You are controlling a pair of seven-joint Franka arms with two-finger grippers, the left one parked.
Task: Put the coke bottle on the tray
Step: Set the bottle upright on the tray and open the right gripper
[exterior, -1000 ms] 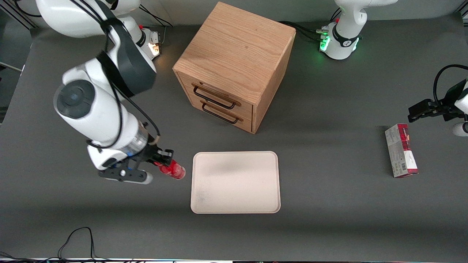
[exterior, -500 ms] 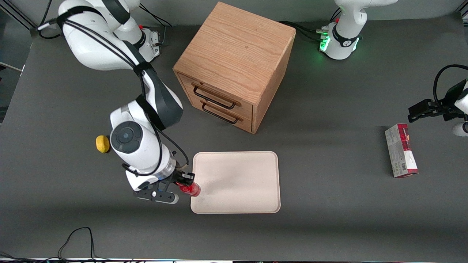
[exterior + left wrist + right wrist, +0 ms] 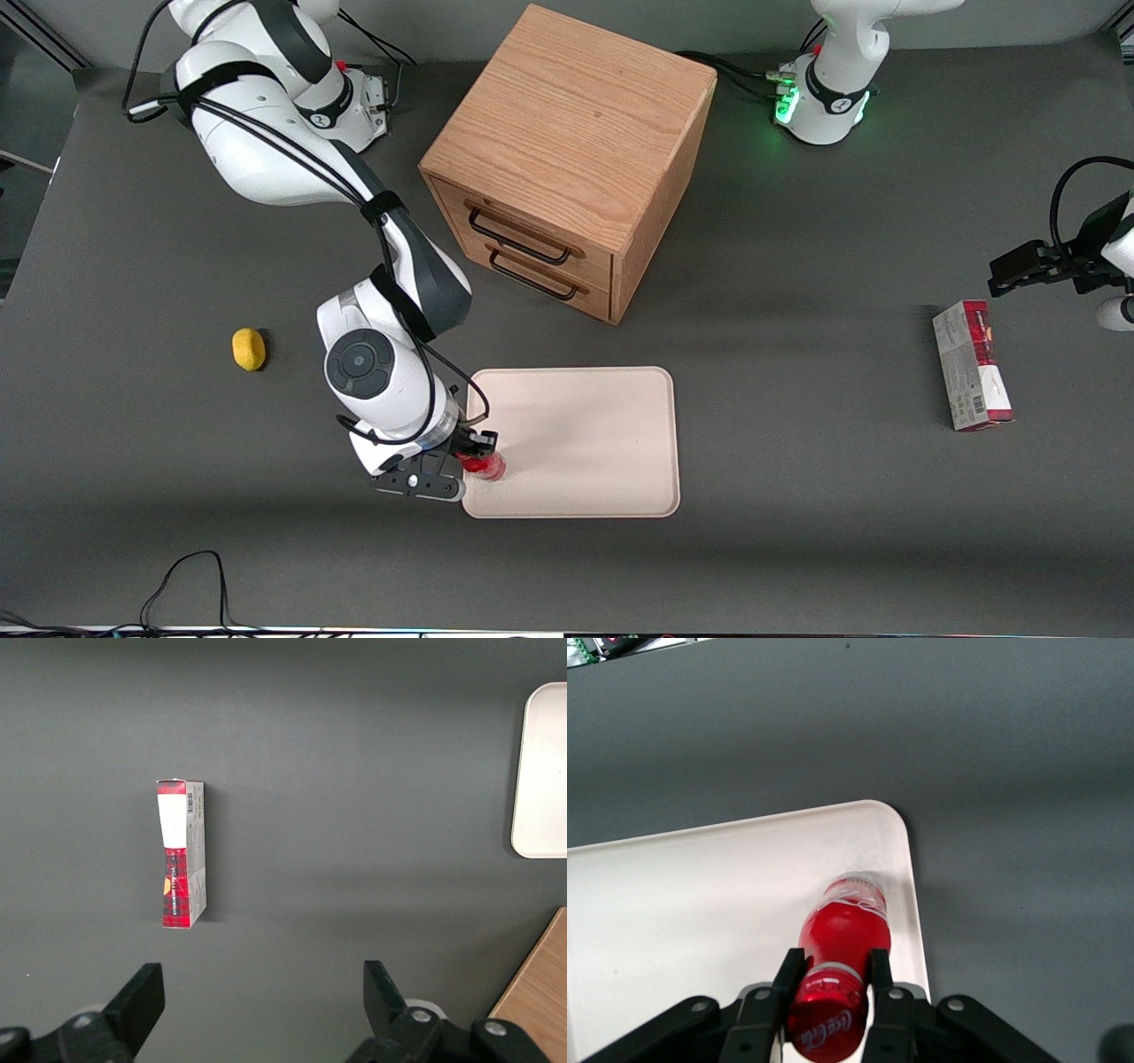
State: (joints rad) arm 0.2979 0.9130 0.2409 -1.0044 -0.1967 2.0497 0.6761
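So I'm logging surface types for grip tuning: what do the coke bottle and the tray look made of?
Coke bottle, held in the pincer over the tray: probably glossy red plastic, judging by its bright highlights. Tray: looks like matte cream plastic or melamine, slightly scuffed; the exact material is unclear.

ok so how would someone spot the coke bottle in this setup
Find the wooden drawer cabinet, then the cream tray nearer the front camera. Over the tray's corner toward the working arm, the gripper is shut on the coke bottle, small and glossy red, unlike the yellow lump.
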